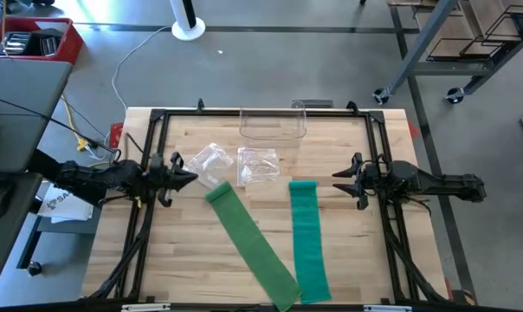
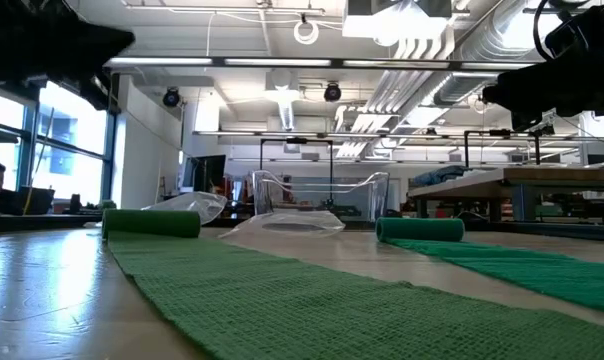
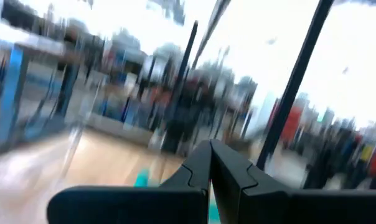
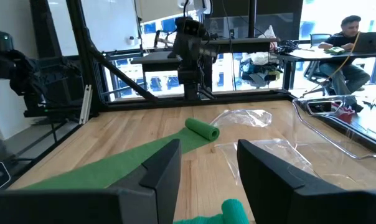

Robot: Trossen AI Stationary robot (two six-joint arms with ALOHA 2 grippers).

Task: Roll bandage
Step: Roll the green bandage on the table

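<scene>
From my seat, two bandages lie unrolled on the bench (image 1: 184,260), each with its loose tail at the near edge and its rolled end pointing away. The lighter green bandage (image 1: 253,250) runs diagonally, its roll (image 1: 218,195) up and to the left; the teal bandage (image 1: 306,238) runs straight, its roll (image 1: 302,185) at the far end. The left gripper (image 1: 190,178), jaws pressed together, hovers just left of the diagonal roll (the nearer arm for it, I judge). The right gripper (image 1: 338,180), jaws spread and empty, sits just right of the teal roll. Beyond lie crumpled plastic wrappers (image 1: 235,163) and a clear tray (image 1: 273,123).
</scene>
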